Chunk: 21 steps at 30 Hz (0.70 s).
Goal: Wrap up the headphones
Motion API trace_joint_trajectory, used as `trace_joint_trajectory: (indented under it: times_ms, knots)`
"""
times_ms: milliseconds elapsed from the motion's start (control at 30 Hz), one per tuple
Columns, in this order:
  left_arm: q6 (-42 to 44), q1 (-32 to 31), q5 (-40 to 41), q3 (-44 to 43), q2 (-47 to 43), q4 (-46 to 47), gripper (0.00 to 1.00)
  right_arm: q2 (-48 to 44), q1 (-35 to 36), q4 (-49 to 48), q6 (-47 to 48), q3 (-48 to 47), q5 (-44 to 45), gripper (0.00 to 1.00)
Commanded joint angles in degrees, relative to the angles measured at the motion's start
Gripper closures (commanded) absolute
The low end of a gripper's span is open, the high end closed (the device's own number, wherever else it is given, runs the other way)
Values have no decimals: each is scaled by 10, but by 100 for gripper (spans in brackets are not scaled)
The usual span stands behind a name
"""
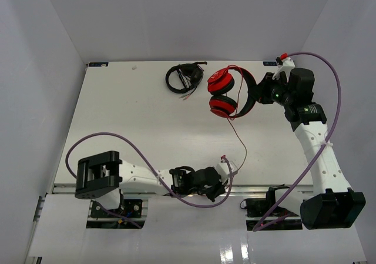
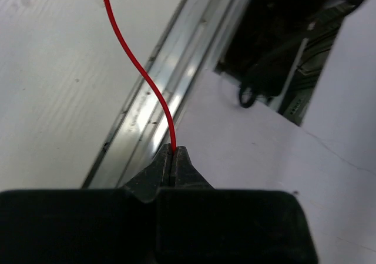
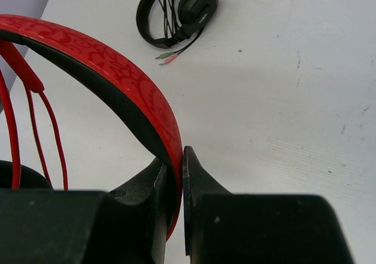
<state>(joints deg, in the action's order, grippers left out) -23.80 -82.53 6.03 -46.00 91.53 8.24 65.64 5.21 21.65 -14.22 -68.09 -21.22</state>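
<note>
Headphones (image 1: 226, 93), red with black padding, were right of centre over the white table (image 1: 135, 129) in the top external view, their ear cups stacked one on the other. The right gripper (image 1: 262, 92) had hold of the headband at its right side. A thin red cable (image 1: 238, 137) ran from the cups down toward the near edge, where it ended at the left gripper (image 1: 225, 167). An all-black headset (image 1: 184, 77) sat just left of the red pair, apart from it.

From the left wrist, the left gripper (image 2: 174, 152) had its jaws pressed together on the cable (image 2: 138, 67), which rose from the fingertips in a gentle curve and left the top of the picture. Beneath it ran an aluminium rail (image 2: 170, 87) along the table's edge.

From the right wrist, the right gripper (image 3: 179, 158) pinched the headband (image 3: 111, 70) between its jaws, the red patterned outer face against the right finger and the black inner face against the left. The band arched up and away to the left. Thin red strands of cable (image 3: 56, 140) hung under it. The black headset (image 3: 176, 11) lay at the far side of the table, two small plugs (image 3: 167, 57) beside it.
</note>
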Motion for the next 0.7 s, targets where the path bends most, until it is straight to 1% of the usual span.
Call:
trace_joint_trajectory:
  times_ms: [0,167,267,400,533,667]
  knots:
    - [22,-46,71,-54,-89,-105,100,-2,-3,-60,-11,3,36,92]
    - [35,-70,125,-92,-149,-175,100,-1,-4,-72,4,22,50,92]
    - [54,-85,141,-127,-171,-202,100,-1,-3,-77,17,31,57,92]
    - [80,-98,153,-201,-167,-273,100,1,1,-81,49,47,60,92]
    - [124,-99,171,-285,-159,-319,100,-7,13,-94,94,73,54,92]
    - [171,-99,202,-328,-162,-350,100,-24,20,-106,127,106,26,92]
